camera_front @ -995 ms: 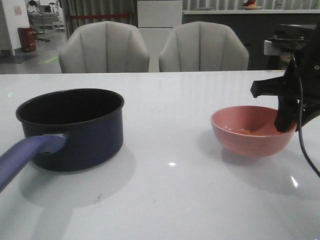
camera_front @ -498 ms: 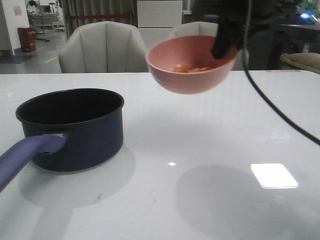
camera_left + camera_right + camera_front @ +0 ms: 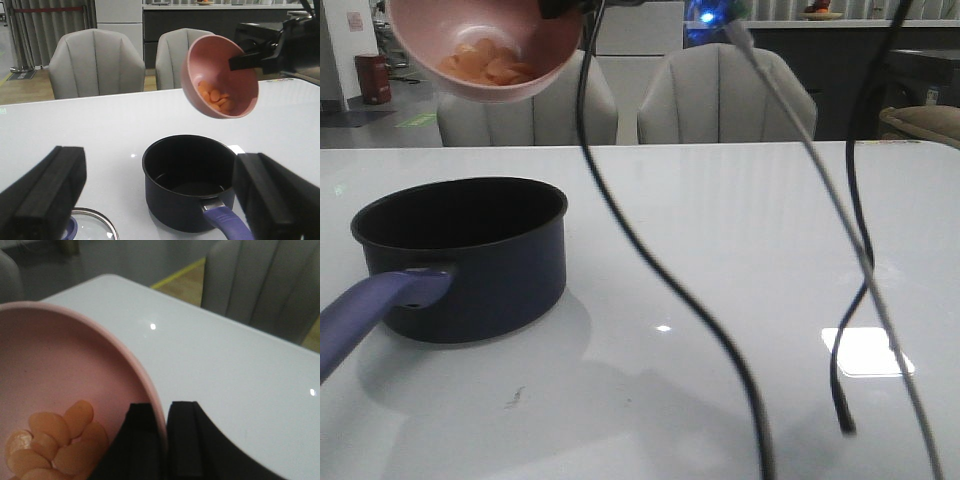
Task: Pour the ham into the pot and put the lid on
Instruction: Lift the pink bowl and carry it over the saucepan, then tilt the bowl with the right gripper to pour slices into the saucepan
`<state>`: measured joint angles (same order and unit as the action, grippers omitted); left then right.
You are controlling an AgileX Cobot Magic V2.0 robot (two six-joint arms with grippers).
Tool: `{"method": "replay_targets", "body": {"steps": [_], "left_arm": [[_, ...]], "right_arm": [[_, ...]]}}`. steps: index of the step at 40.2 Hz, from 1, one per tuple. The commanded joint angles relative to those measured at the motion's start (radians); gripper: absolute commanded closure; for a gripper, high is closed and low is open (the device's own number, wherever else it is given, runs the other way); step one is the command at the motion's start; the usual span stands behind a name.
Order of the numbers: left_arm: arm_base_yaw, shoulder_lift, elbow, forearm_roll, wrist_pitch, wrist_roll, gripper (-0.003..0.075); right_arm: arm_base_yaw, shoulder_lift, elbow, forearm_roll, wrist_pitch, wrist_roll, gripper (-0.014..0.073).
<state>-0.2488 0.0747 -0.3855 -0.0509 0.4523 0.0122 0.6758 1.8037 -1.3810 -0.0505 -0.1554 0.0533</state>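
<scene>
Overall: pour stage, ham not yet out, judging by the dark inside of the pot showing no pieces.
Front view, pot: pot (image 3: 470, 255) sat on the table (image 3: 720, 250), handle toward the camera side, open top free to take the pour.
Front view, bowl: pink bowl (image 3: 485, 45) hung in the air above the pot, tipped, ham (image 3: 485, 68) heaped at the low side; likely held high so pieces drop inside the rim.
Front view, cables: dark cables (image 3: 650, 270) dangled in front, beside the pot.
Left wrist view, left gripper: left gripper (image 3: 160, 195) spread wide apart, gripping nothing, near the pot on its handle side; probably waiting for the lid step.
Left wrist view, lid: lid (image 3: 90, 227) lay flat on the table just beside the pot, only partly visible.
Left wrist view, bowl: bowl over the far rim of the pot, mouth tilted down toward it.
Right wrist view, right gripper: right gripper (image 3: 165, 440) clamped on the bowl rim, one finger inside, one outside; a rim pinch lets the wrist roll the bowl.
Right wrist view, ham: pieces lay just beside the inner finger, not touching the rim.
</scene>
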Motion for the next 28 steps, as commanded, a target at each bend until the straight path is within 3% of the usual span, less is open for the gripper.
{"method": "replay_targets", "body": {"steps": [1,6,12,24,28], "left_arm": [[-0.008,0.012,-0.025,-0.008,-0.078,0.001,0.0083],[-0.008,0.012,-0.025,-0.008,-0.078,0.001,0.0083],[-0.008,0.012,-0.025,-0.008,-0.078,0.001,0.0083],[-0.008,0.012,-0.025,-0.008,-0.078,0.001,0.0083],[-0.008,0.012,-0.025,-0.008,-0.078,0.001,0.0083]], "right_arm": [[0.006,-0.002,0.036,-0.040,-0.370,-0.017,0.0454],[0.006,0.061,0.090,-0.040,-0.605,-0.093,0.0454],[0.016,0.123,0.106,-0.040,-0.736,-0.270,0.0454],[0.087,0.180,0.107,0.089,-0.831,-0.958,0.0454],[0.106,0.211,0.107,0.091,-0.868,-1.130,0.0454]]}}
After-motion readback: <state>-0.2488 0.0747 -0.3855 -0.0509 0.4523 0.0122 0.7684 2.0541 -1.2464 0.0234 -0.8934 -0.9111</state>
